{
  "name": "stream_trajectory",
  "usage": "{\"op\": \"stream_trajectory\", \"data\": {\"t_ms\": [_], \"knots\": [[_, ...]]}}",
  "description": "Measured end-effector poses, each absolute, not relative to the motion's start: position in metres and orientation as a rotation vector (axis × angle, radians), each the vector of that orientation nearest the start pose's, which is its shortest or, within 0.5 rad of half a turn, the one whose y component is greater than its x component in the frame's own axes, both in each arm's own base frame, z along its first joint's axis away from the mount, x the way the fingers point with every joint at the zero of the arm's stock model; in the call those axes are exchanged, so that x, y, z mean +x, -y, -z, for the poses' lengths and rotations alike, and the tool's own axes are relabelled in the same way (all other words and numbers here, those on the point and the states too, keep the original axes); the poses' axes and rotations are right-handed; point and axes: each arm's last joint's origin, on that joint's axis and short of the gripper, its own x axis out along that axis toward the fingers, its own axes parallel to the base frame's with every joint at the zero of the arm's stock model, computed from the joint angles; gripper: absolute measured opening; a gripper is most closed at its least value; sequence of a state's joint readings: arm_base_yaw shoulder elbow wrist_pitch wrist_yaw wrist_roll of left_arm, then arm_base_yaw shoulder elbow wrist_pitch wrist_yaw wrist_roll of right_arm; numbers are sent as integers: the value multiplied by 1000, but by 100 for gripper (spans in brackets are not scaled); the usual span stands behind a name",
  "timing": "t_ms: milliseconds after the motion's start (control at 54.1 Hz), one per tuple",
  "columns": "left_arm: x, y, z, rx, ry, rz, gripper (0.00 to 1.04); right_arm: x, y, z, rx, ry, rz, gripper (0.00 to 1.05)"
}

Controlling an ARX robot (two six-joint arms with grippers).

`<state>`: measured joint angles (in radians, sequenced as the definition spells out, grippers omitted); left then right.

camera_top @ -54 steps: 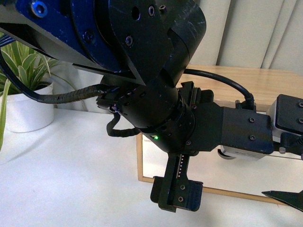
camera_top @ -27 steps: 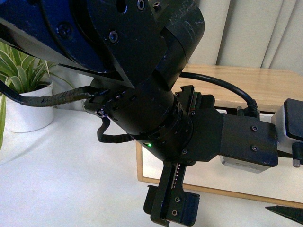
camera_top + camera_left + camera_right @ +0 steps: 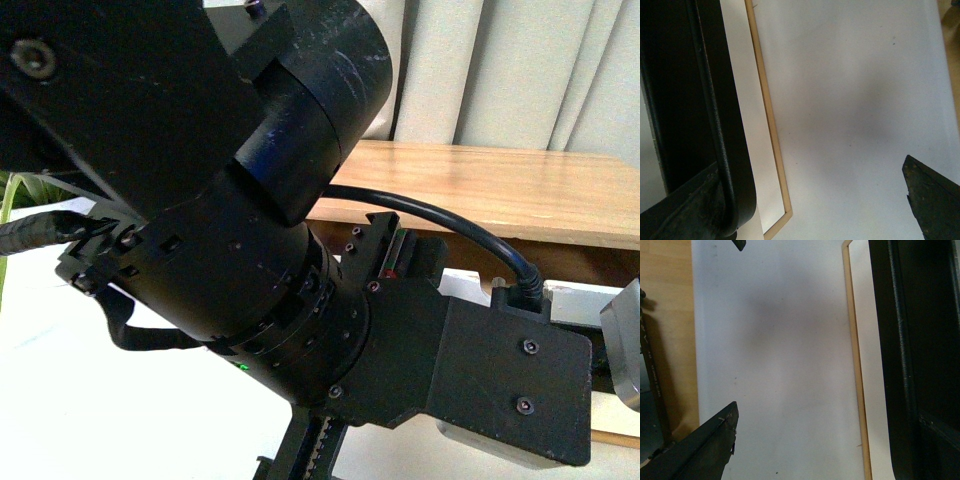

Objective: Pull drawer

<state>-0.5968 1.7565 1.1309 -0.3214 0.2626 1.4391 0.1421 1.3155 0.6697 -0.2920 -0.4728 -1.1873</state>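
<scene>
The drawer [image 3: 850, 100] lies below both wrist cameras, with the white tabletop in front of it, a thin light wood edging [image 3: 767, 125], a white front and a long black bar handle [image 3: 710, 100]. My left gripper [image 3: 810, 215] is open. One of its fingers [image 3: 932, 200] hangs over the white tabletop, the other sits by the handle. My right gripper [image 3: 820, 455] is open too, above the same drawer [image 3: 775, 350]. One finger [image 3: 705, 450] is over the tabletop and the handle [image 3: 900, 340] runs along the other side. In the front view my black arm [image 3: 250, 250] hides the drawer.
A wooden cabinet top [image 3: 500, 190] stretches behind the arm, with pale curtains [image 3: 520, 70] beyond it. A plant leaf [image 3: 8, 195] shows at the far left over the white table [image 3: 60, 400]. A black cable [image 3: 450, 225] loops off the arm.
In the front view the arm has swung down and closer to the camera. It now fills most of the picture and covers the drawer box and the plant pot.
</scene>
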Motion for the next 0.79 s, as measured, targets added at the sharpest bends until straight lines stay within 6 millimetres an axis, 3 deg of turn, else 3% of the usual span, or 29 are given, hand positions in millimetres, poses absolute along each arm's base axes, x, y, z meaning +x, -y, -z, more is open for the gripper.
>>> {"op": "stream_trajectory", "data": {"t_ms": [388,795], "knots": [[291,200,-188,1320,-134,1340,98,231,-45,-186,-868,-429,-1044,96],[295,189,-213,1174,-44,1250,98,222,-30,-212,-831,-294,-957,96]]}}
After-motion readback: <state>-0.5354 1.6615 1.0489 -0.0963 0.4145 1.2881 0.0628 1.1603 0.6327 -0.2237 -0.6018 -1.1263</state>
